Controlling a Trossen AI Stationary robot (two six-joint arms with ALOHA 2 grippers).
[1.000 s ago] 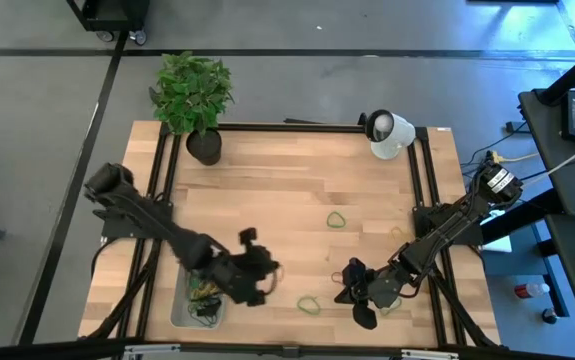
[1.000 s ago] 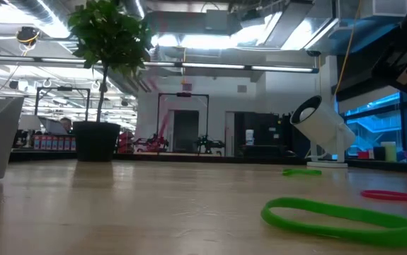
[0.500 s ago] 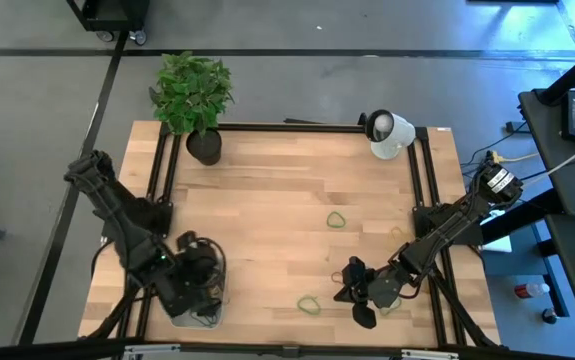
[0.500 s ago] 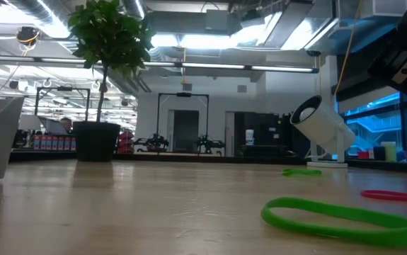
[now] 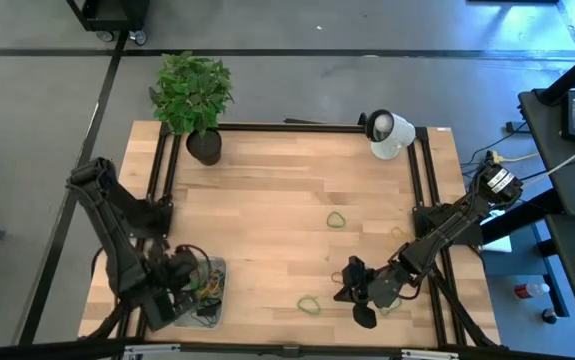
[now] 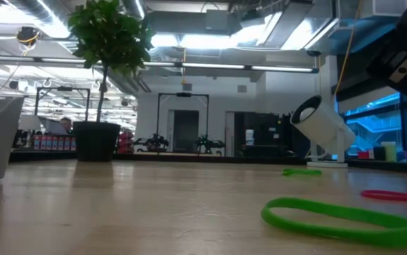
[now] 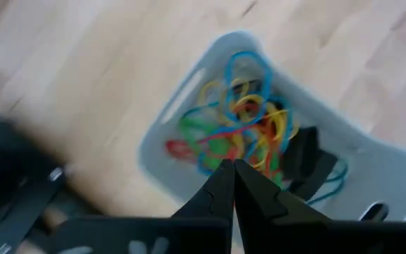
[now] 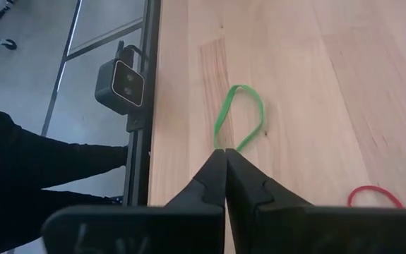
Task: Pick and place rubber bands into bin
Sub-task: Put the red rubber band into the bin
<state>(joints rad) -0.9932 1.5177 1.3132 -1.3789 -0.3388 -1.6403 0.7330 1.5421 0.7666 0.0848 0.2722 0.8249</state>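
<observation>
1. Hovering over the near-left corner of the worktop (image 5: 267, 215), the left gripper (image 7: 232, 168) sits right above the bin (image 7: 188, 123), its jaws clenched tip to tip with a thin red band between them.
2. Inside that bin lies a tangle of rubber bands (image 7: 248, 134) in blue, yellow, red and green, just past the closed tips.
3. Over on the right, the right gripper (image 8: 225, 156) hangs low near the front edge, jaws pressed together but empty.
4. Straight ahead of its tips lies a green band (image 8: 239, 116), its near end almost touching them, flat on the wood.
5. A red band (image 8: 375, 195) lies off to one side, apart from the green one.
6. From above, one more green band (image 5: 337, 219) sits mid-worktop, well clear of both arms, and another (image 5: 309, 304) lies near the front edge between the two grippers.
7. These loops look feather-light, floppy and thin, lying flush on the wood, so my guess is they will be fiddly to pinch.
8. Best bet, I reckon: open the jaws astride one strand of the loop and press down to the surface before closing.
9. A band caught under tension could snap free, so a gentle lift seems wise.
</observation>
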